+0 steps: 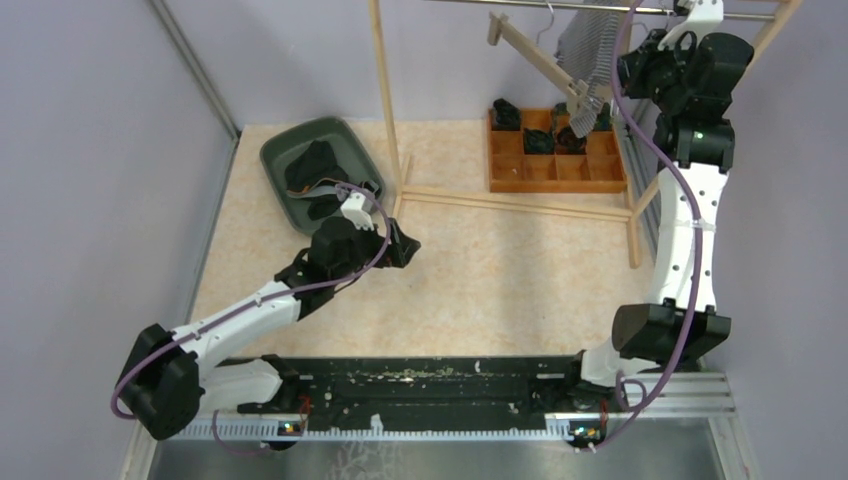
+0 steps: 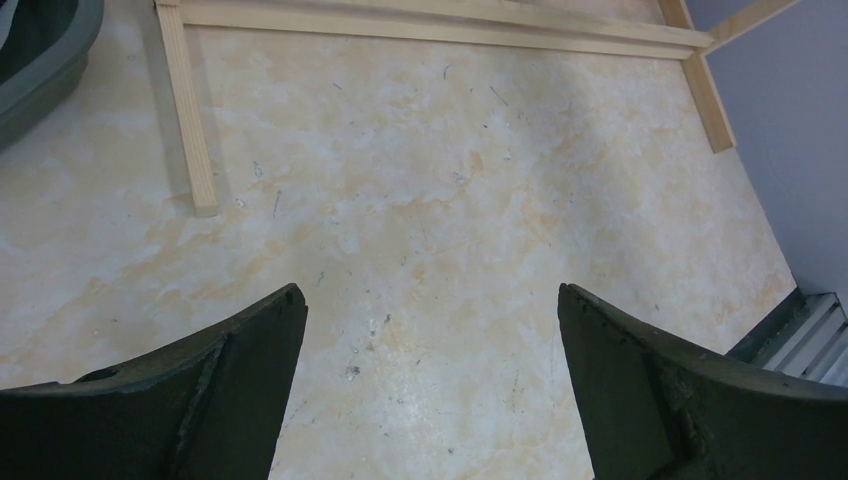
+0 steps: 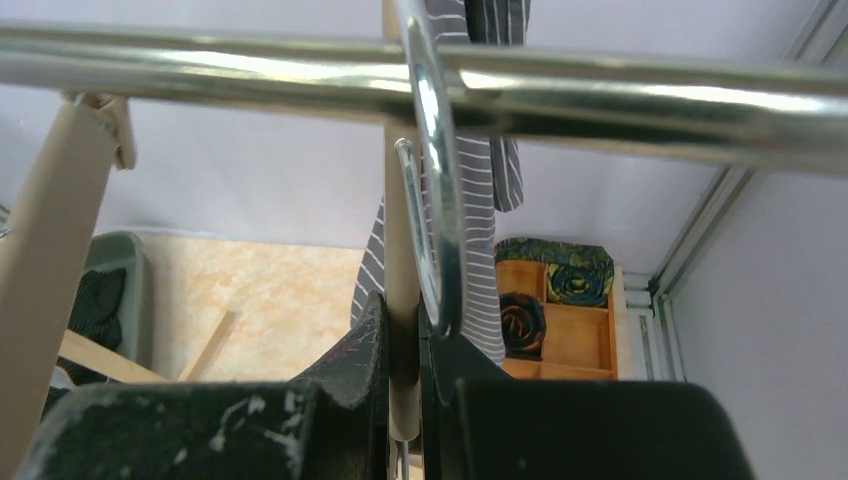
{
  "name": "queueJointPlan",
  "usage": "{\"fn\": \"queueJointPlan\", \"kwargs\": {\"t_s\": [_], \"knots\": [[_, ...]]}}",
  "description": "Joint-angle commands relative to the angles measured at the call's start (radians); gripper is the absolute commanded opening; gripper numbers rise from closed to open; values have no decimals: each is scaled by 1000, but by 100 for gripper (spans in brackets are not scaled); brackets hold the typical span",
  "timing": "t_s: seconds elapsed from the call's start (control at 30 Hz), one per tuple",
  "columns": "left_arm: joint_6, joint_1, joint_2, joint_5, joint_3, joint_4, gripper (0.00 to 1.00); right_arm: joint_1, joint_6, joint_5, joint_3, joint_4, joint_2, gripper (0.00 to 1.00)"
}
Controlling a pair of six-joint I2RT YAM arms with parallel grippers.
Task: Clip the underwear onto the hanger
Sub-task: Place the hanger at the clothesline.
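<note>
Looks nearly done to me: the striped underwear (image 1: pixel 590 50) hangs off the wooden hanger (image 1: pixel 530 50) just under the metal rail (image 1: pixel 600 8). The right gripper (image 3: pixel 403 325) is pinched shut on the hanger, so what's left is mostly letting go. The left gripper (image 2: pixel 430 300) sits well below the rail over the table (image 2: pixel 450 180), jaws wide open on nothing. Only the right wrist view shows the hook (image 3: pixel 435 200) over the rail, while no view shows the whole hanger or the clips biting.
</note>
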Motion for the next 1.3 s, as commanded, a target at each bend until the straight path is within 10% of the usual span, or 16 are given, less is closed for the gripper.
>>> {"fn": "queueJointPlan", "kwargs": {"t_s": [0.0, 0.23, 0.53, 1.27], "knots": [[24, 2, -7, -24, 48, -19, 100, -18, 28, -20, 77, 65, 29, 0], [32, 8, -14, -50, 88, -61, 100, -22, 59, -11, 66, 81, 46, 0], [46, 12, 6, -70, 188, -132, 100, -23, 114, 7, -23, 154, -34, 47], [96, 85, 115, -101, 477, -379, 100, -42, 246, 228, -232, 38, -375, 84]]}}
